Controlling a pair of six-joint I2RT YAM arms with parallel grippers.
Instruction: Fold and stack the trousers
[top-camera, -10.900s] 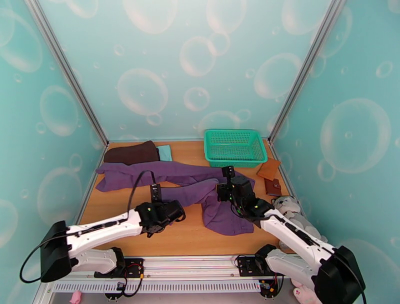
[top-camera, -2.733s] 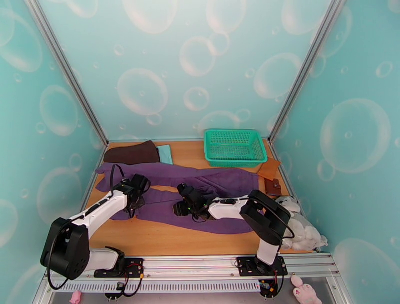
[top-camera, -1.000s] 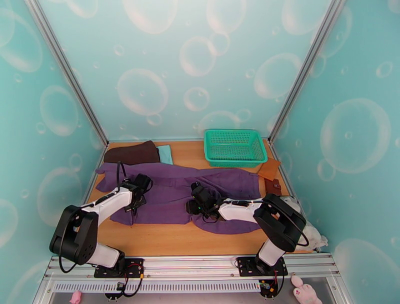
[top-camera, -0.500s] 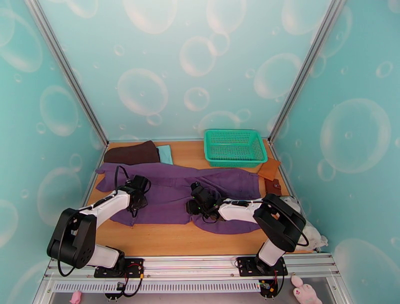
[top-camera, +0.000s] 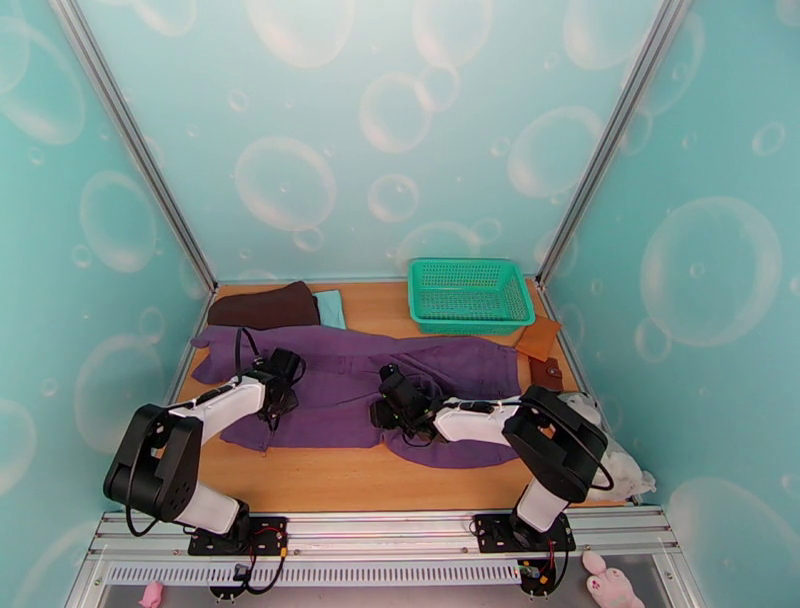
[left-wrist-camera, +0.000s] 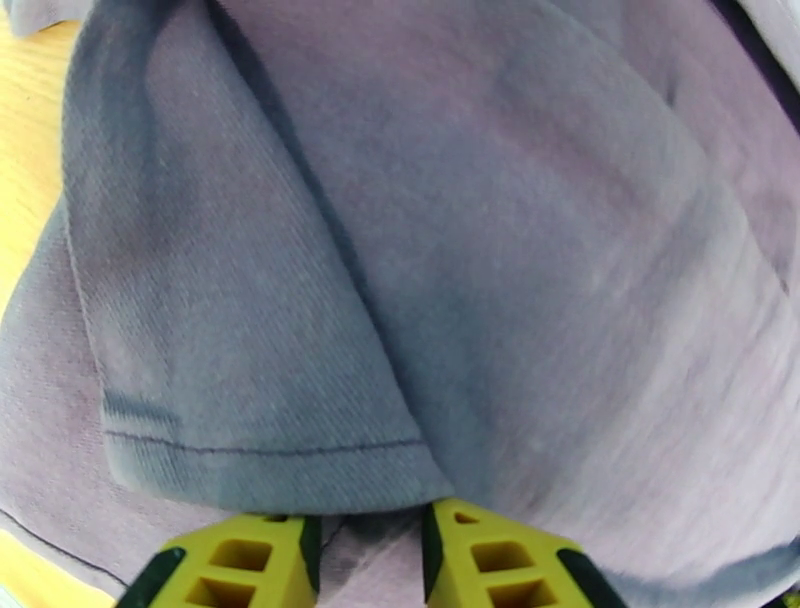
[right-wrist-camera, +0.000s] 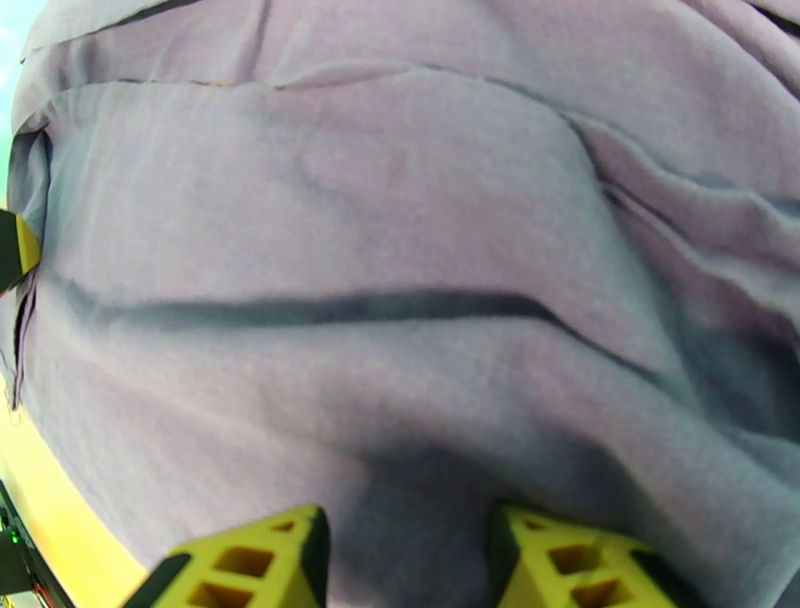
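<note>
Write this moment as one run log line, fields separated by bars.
left gripper open at trousers hem | right gripper open on trousers | legs overlapping

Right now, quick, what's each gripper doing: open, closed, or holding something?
Left gripper: open, over the trousers, gripping nothing.
Right gripper: open, over the trousers, gripping nothing.

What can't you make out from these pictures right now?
Left wrist view: the left gripper is cut off by the bottom edge, so its contact with the trousers is unclear.
Right wrist view: the right gripper is likewise cut off.
Top view: the light teal cloth is partly hidden by the dark brown cloth.
</note>
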